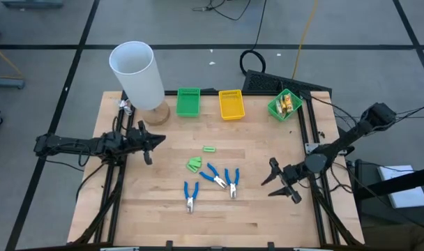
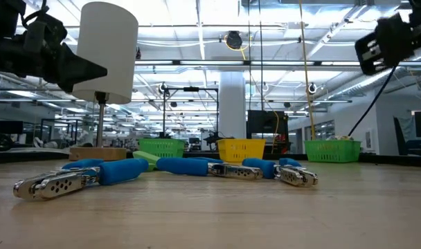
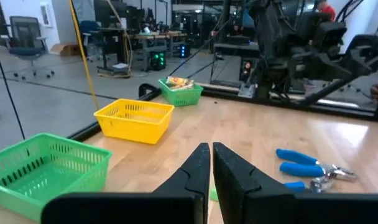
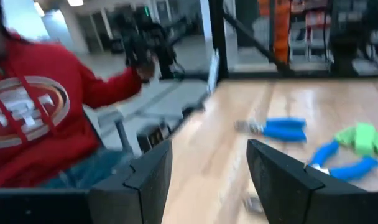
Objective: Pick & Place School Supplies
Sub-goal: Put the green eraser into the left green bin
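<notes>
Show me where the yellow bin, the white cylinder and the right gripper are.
yellow bin (image 1: 231,104), high view, on its slotted floor.
white cylinder (image 1: 137,75), high view, on its side wall.
right gripper (image 1: 273,178), high view, between its open fingertips.

Blue-handled pliers, light-green pieces, green bin, yellow bin, white cylinder, light wood table, red sweatshirt.
</notes>
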Robot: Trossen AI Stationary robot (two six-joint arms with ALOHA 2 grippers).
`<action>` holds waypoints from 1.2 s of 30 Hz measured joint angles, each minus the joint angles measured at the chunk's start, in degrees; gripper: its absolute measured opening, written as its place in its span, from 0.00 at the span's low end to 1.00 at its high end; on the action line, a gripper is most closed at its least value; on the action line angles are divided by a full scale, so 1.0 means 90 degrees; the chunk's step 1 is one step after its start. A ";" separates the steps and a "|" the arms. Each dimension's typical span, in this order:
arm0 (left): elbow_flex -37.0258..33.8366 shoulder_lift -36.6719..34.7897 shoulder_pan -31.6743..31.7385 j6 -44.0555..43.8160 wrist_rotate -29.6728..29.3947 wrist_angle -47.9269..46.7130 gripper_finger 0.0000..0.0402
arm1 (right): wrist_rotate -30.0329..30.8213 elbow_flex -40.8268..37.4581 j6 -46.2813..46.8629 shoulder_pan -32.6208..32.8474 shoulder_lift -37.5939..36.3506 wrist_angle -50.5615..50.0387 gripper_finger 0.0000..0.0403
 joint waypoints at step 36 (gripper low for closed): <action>0.0000 0.0060 0.0002 0.0234 -0.0660 0.0225 0.05 | 0.1182 -0.1073 -0.1438 -0.0360 -0.4919 -0.3035 0.19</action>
